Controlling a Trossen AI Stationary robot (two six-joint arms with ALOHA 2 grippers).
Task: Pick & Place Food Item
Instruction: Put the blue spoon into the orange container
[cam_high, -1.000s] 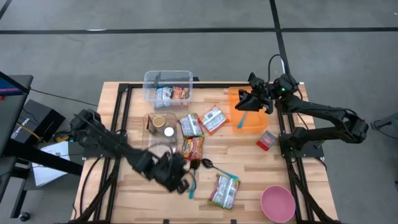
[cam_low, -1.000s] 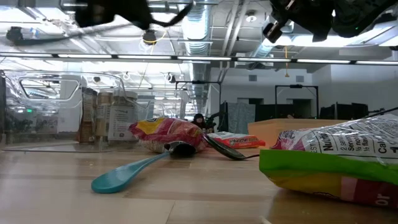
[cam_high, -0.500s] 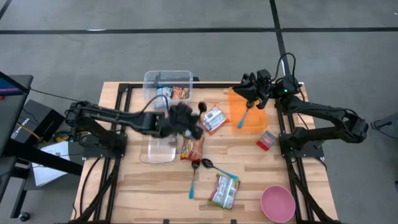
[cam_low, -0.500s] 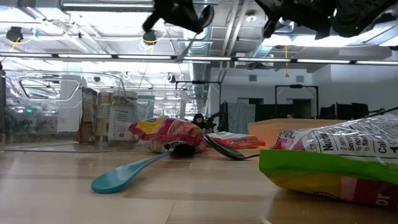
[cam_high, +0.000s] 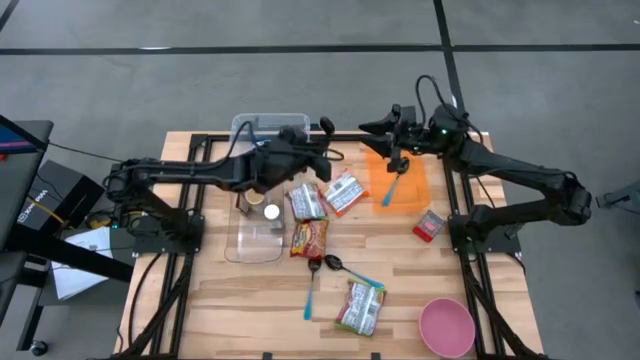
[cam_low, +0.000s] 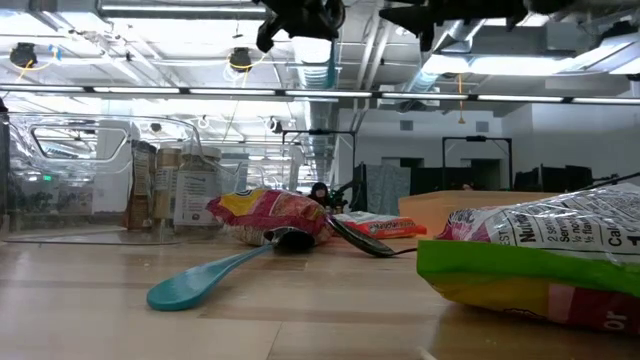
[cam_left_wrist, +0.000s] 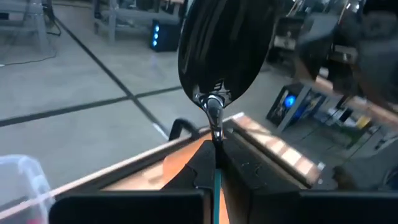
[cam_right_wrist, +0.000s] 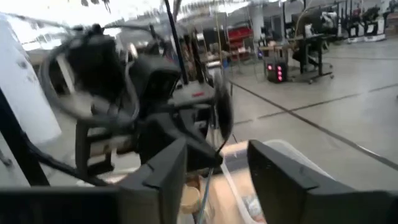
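My left gripper (cam_high: 316, 143) hangs high above the table's far middle, shut on a spoon with a black bowl (cam_high: 326, 125). In the left wrist view the bowl (cam_left_wrist: 219, 43) stands up ahead of the fingers. My right gripper (cam_high: 383, 126) is open and level, just right of the spoon and facing it, with nothing between its fingers (cam_right_wrist: 163, 177); in its wrist view the spoon (cam_right_wrist: 222, 115) shows edge-on. Food packets (cam_high: 345, 190) (cam_high: 310, 238) (cam_high: 360, 305) lie flat on the table. A blue spoon (cam_high: 393, 186) lies in the orange bin (cam_high: 415, 190). My left gripper pinches the spoon between its two fingers just below the thin metal neck (cam_left_wrist: 214, 124); the handle runs back between the fingers and is mostly hidden. The fingers point nearly level toward the table's right, along the spoon. The spoon is lifted clear, bowl end foremost.
A clear bin (cam_high: 270, 140) with packets stands at the far edge, a clear tub with jars (cam_high: 255, 200) beside it. Two more spoons (cam_high: 310, 290) (cam_high: 340, 265) lie near the middle, a red packet (cam_high: 428, 226) and a pink bowl (cam_high: 446, 328) at the right.
My left gripper has swung from low over the table's near middle up and toward the far edge, tipping from downward to nearly level, with the spoon in it. My right gripper has risen from over the orange bin and turned level toward the left gripper.
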